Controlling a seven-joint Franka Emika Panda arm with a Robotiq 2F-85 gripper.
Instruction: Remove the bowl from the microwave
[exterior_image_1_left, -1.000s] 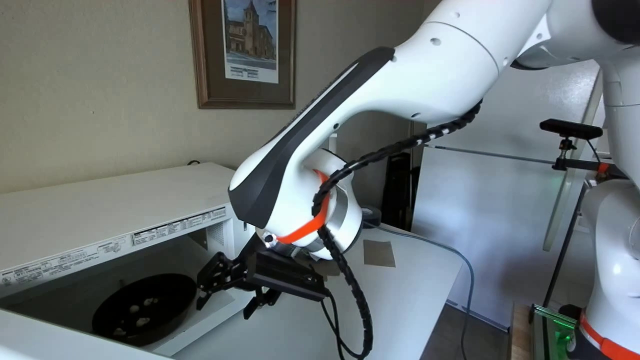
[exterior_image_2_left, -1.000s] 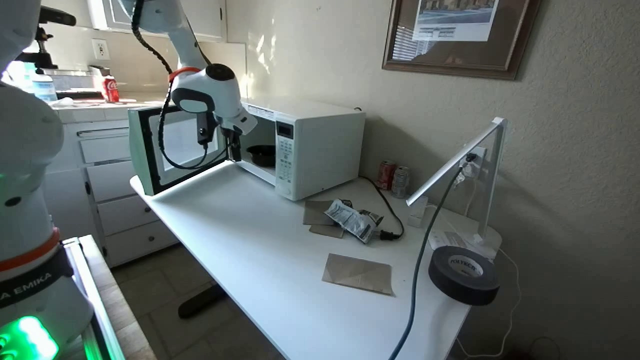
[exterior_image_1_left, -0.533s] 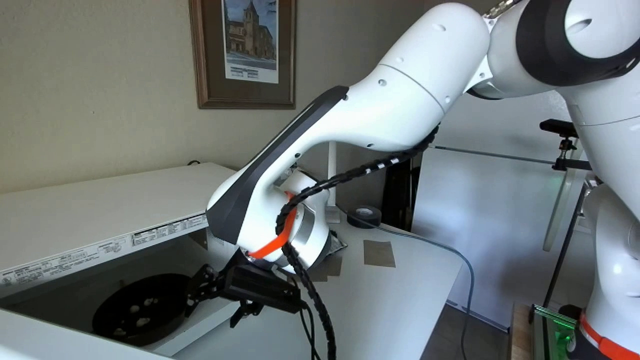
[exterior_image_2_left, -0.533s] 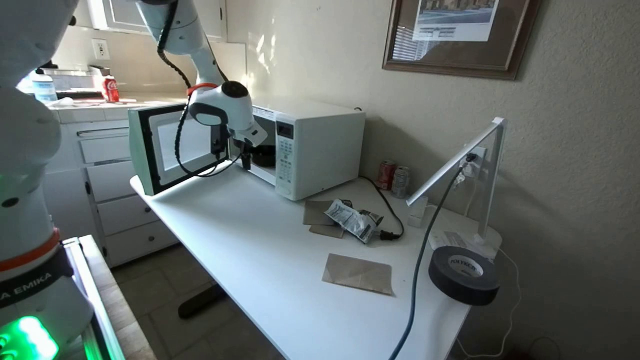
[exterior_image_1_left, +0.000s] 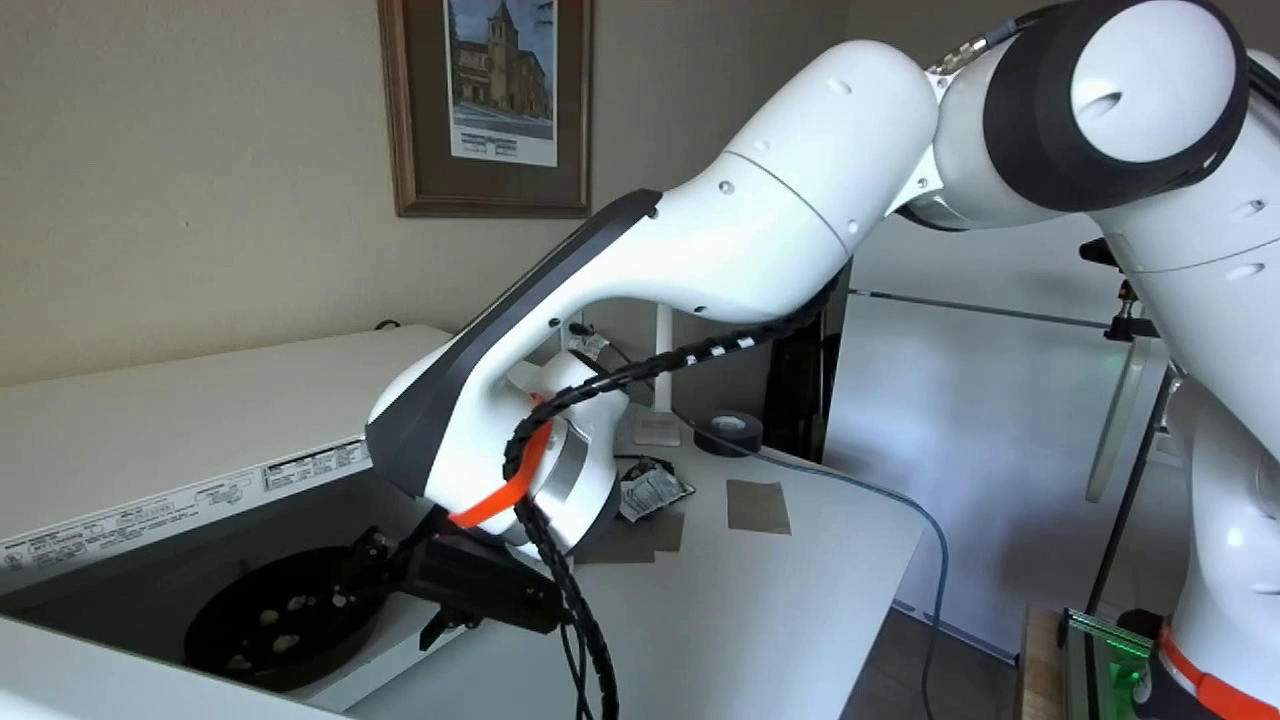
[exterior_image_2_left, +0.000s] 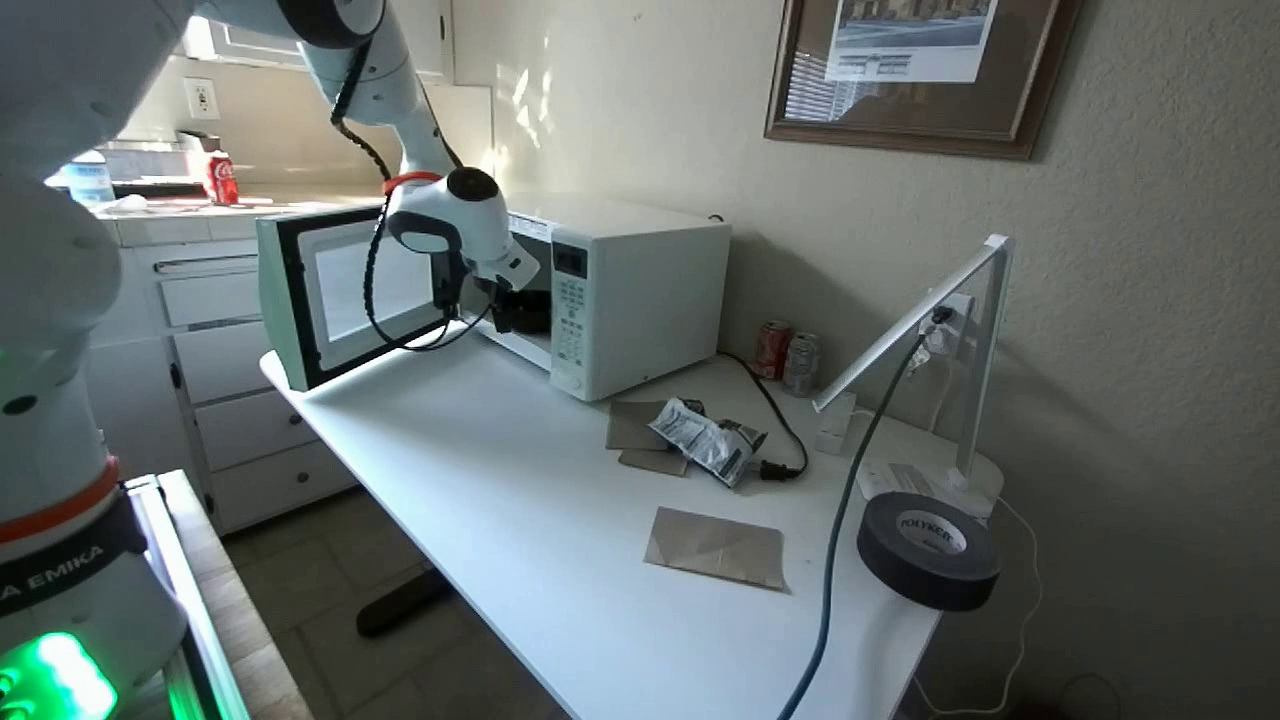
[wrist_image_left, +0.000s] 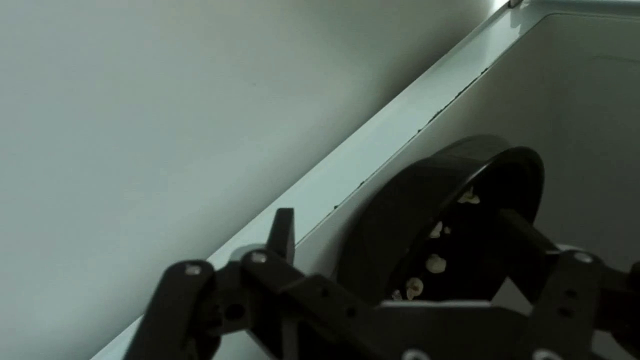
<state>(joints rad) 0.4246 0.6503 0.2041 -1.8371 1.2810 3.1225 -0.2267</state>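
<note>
The gripper (wrist_image_left: 397, 220) had reached in; its wide-parted, empty jaws straddled one wall of the bowl (wrist_image_left: 425, 200), seemingly ready to pinch

Hand (exterior_image_1_left: 385, 620) at edge of black bowl (exterior_image_1_left: 300, 622) inside white microwave (exterior_image_1_left: 220, 415).

In an exterior view the robot's base (exterior_image_2_left: 75, 580) stands beyond the left edge of the worktop (exterior_image_2_left: 560, 480), and the arm (exterior_image_2_left: 385, 90) reaches from it, elbow (exterior_image_2_left: 332, 20) raised, across toward the far edge. The wrist (exterior_image_2_left: 450, 215) hangs low, inward from the far left corner — the gripper (wrist_image_left: 396, 215) slants downward below it, and in the wrist view its two fingers (wrist_image_left: 282, 237) stand wide apart.
</note>
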